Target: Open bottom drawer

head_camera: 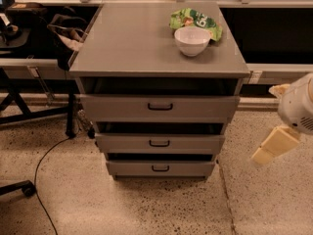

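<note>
The grey cabinet [146, 48] has three drawers, each front standing a little out from the frame. The bottom drawer [186, 169] is the lowest and narrowest, with a small black bar handle [160, 168]. Above it are the mid-sized drawer [195, 143] and the tallest top drawer [205, 109]. My gripper [268, 150] hangs at the right edge of the view. It is cream-coloured under a white wrist, off to the right of the cabinet at about the height of the middle drawer, and touches nothing.
A white bowl [191, 40] and a green snack bag [195, 18] sit on the cabinet top. A black bag [66, 33] and a dark desk frame stand at the left. A cable [44, 165] and a chair caster [27, 187] lie on the speckled floor.
</note>
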Tool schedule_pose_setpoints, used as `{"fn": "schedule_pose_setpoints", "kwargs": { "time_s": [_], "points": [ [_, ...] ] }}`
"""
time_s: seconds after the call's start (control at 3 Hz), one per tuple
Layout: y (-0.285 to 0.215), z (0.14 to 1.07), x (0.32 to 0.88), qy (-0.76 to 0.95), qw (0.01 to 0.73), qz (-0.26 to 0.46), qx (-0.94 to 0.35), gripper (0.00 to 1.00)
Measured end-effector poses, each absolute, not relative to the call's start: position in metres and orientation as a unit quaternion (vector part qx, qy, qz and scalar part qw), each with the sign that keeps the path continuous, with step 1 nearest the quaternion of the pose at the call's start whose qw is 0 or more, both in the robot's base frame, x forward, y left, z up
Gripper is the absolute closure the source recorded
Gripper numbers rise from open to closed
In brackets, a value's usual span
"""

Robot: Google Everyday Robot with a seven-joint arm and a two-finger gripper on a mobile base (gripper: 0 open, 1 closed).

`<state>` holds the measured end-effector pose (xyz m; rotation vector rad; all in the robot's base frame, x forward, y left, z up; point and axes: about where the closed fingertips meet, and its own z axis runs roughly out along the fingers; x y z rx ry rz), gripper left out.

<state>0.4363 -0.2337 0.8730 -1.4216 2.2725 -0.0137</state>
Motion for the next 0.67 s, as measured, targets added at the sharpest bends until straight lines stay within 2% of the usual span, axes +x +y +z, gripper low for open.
{"fn": "schedule_pose_setpoints", "kwargs": {
  "time_s": [0.67],
  "points": [
    [-0.248,0.787,0.463,0.853,0.251,0.028,-0.457,0.0]
  ]
}}
